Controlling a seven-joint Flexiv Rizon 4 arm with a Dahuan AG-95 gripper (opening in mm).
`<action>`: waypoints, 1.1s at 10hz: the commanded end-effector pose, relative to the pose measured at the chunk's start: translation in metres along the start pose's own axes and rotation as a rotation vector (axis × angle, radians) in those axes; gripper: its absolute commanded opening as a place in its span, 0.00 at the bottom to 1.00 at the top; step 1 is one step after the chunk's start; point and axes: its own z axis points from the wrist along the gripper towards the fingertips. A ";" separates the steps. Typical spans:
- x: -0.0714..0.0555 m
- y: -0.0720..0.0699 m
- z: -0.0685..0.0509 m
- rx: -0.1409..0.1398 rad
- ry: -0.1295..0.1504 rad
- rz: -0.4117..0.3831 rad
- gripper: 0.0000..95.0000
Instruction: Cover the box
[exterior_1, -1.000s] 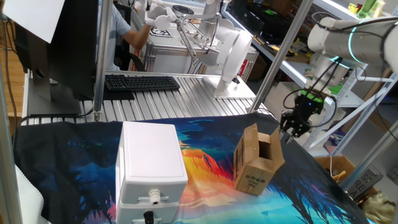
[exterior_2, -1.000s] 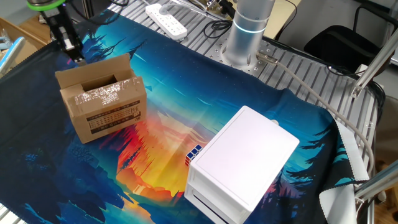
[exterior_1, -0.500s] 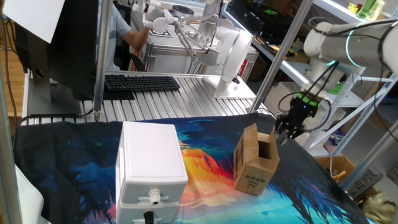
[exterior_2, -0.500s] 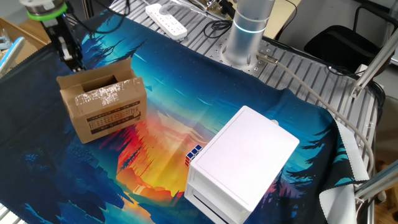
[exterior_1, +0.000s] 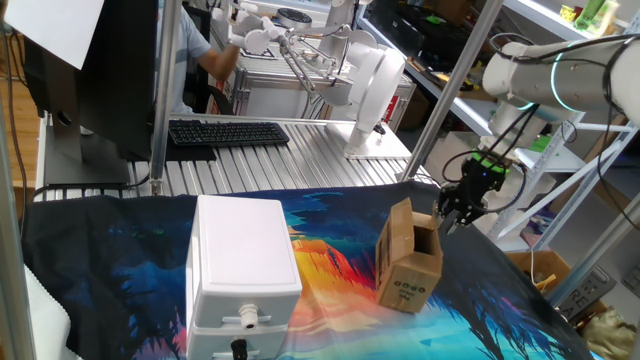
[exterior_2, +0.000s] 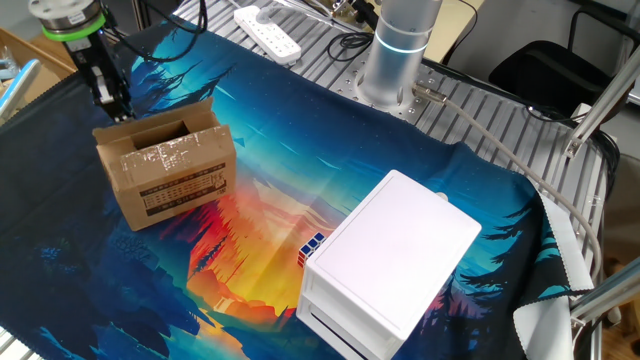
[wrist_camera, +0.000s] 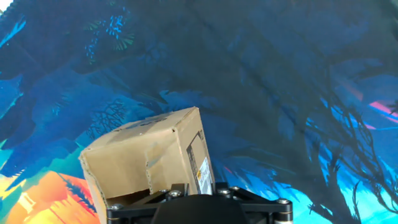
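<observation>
Gripper (exterior_2: 108, 97), jaws nearly closed and holding nothing, has dropped to the far flap of the cardboard box (exterior_2: 168, 172) standing open on the desk (exterior_2: 330, 150), ready to push it shut.

A slatted metal table (exterior_1: 300, 160) fills the middle of one fixed view, with a black keyboard (exterior_1: 228, 132) on it at upper left. Aluminium posts (exterior_1: 452, 85) rise from it. At upper right, shelving (exterior_1: 560, 140) holds clutter; the lighting is bright and even.
</observation>
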 end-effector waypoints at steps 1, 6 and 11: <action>0.003 -0.001 -0.001 0.051 -0.044 -0.027 0.20; 0.003 -0.001 -0.001 0.038 -0.044 -0.157 0.40; 0.003 -0.001 -0.001 -0.009 -0.054 -0.277 0.40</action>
